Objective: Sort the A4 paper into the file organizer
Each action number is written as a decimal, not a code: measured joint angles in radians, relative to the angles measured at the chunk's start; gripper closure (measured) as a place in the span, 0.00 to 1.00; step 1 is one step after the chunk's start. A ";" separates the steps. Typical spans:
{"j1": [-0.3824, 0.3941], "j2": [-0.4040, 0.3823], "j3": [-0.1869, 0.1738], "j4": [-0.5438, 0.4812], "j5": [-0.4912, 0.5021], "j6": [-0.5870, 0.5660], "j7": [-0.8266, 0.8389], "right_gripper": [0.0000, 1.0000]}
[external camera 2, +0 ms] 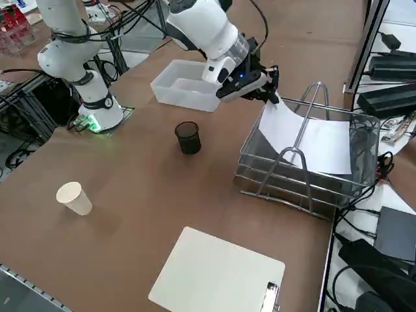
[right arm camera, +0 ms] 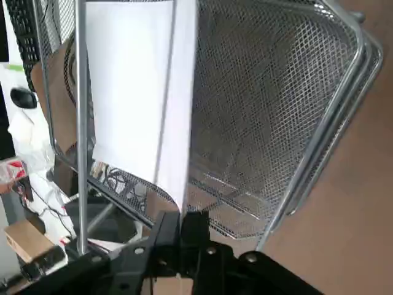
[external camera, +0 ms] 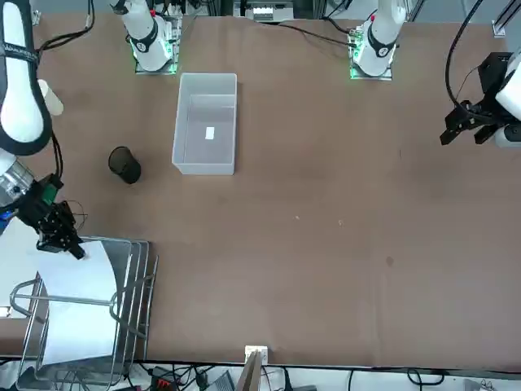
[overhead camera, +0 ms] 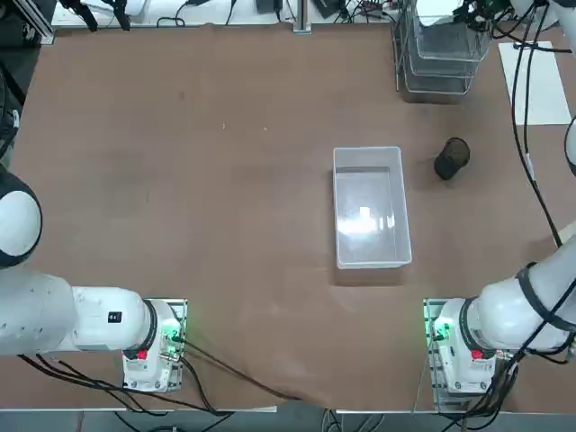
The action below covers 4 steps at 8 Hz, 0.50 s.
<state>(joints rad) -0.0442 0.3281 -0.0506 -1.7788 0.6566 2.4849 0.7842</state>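
Right gripper (external camera 2: pixel 272 88) at near corner of file organizer (external camera 2: pixel 305 185) — jaws clamped shut on corner of A4 paper (external camera 2: pixel 312 140). Sheet runs from fingertips (right arm camera: pixel 183 228) out over top tray, sagging, passing under wire handle; far edge near mesh end wall.

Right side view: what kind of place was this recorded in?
Probably a robotics lab bench rather than an office: two white robot arms are bolted to a brown table, loose cables and power bricks lie alongside, and staged props include a silver wire-mesh file organizer.
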 joint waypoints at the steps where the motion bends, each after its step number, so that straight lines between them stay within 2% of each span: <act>1: 0.005 0.006 0.000 0.000 0.000 0.028 0.038 0.98; 4: 0.021 0.026 0.000 0.000 0.000 0.103 0.140 0.98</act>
<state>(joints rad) -0.0234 0.3537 -0.0506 -1.7792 0.6567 2.5882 0.9241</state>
